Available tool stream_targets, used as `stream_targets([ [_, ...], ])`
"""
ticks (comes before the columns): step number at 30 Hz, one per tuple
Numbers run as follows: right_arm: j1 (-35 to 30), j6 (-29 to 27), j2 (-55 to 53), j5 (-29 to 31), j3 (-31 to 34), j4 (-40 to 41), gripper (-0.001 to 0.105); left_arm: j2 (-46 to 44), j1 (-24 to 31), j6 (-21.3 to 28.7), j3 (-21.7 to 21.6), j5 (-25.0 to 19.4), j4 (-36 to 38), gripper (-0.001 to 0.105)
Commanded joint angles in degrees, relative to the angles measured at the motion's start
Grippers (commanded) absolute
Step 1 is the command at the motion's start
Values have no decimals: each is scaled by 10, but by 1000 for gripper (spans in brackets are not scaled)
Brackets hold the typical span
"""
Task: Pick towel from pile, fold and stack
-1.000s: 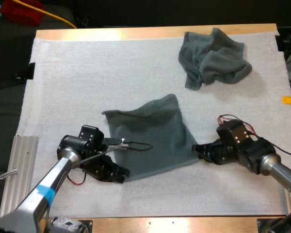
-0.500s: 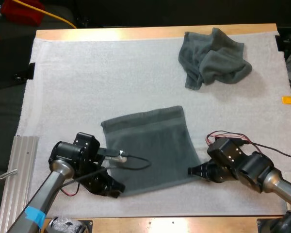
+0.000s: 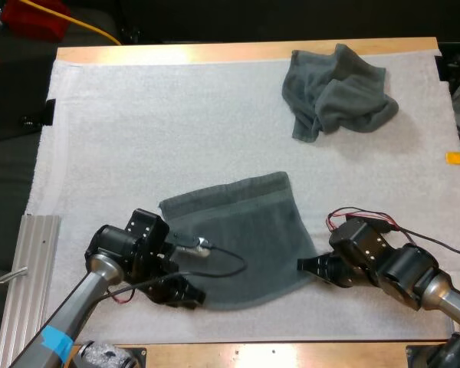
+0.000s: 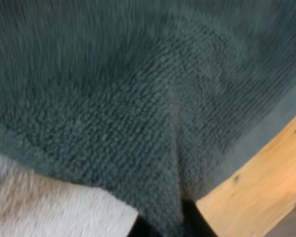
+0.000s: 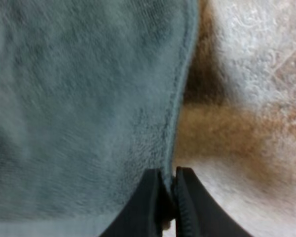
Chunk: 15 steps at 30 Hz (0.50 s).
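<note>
White mat [image 3: 123, 138] covers your wooden table [image 3: 215, 52], and both grippers work at its near side. Your left gripper [image 3: 190, 297] pinches the towel [image 3: 238, 230] at its near-left corner; in the left wrist view the cloth bunches into a ridge running down between the fingers [image 4: 193, 224]. Your right gripper [image 3: 302, 266] clamps the towel's near-right edge, its fingers [image 5: 150, 207] pressing the hem from both sides. Between the two grippers the towel's near edge hangs lifted off the mat. Well beyond the right gripper, toward the far side, a crumpled towel [image 3: 337, 88] rests apart.
</note>
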Motion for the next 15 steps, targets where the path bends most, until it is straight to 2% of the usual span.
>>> stream_targets([
  [1, -2, 7, 3, 6, -2, -12, 1, -3, 4, -12, -3, 18, -12, 0],
  [8, -2, 46, 32, -2, -2, -74, 1, -3, 60, -19, -3, 51, -27, 0],
  [12, -3, 82, 52, -5, -2, -133, 1, -2, 109, -25, -3, 119, -45, 0],
  [15, -14, 112, 63, -12, -2, -176, 1, 0, 141, -37, -3, 145, -58, 0],
])
